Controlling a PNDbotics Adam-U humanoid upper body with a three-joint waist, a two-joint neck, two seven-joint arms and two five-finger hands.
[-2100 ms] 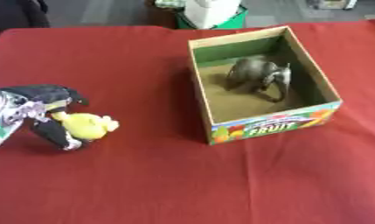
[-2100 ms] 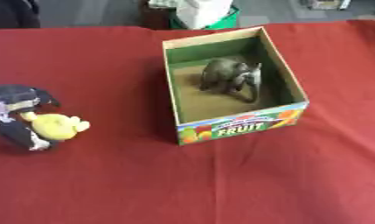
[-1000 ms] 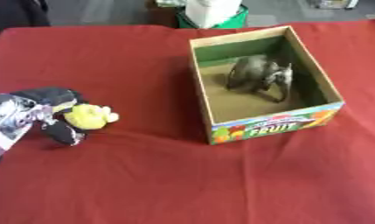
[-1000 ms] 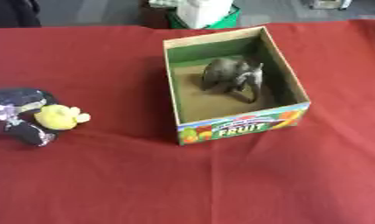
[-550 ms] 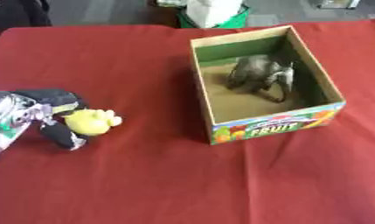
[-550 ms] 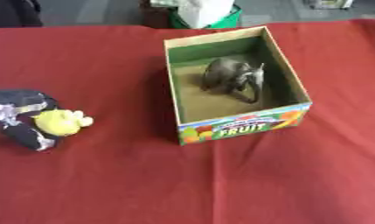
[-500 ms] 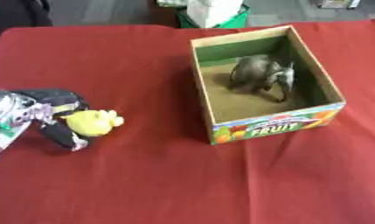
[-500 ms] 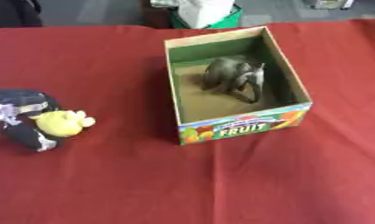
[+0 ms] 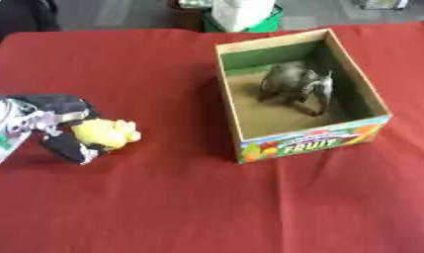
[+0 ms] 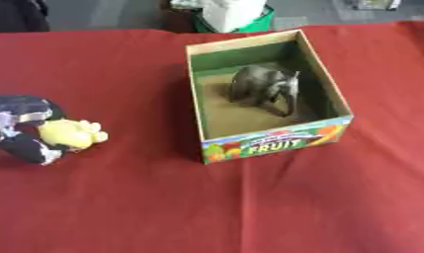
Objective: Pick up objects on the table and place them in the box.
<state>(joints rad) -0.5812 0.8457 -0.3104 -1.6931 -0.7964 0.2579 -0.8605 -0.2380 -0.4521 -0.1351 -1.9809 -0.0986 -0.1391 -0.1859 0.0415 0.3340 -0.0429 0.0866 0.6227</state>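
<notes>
Left of the box (image 9: 312, 144), the left robot hand (image 9: 55, 126) grips a yellow toy (image 9: 103, 134).

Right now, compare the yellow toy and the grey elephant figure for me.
The yellow toy is small, rounded and bright; the grey elephant figure is larger, dull and stands on legs. The yellow toy is held in the left hand over the red tablecloth; the elephant stands untouched inside the fruit box. Both are toys.

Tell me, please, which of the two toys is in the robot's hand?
The yellow toy, held in the left hand on the red table; the grey elephant stands in the box.
</notes>
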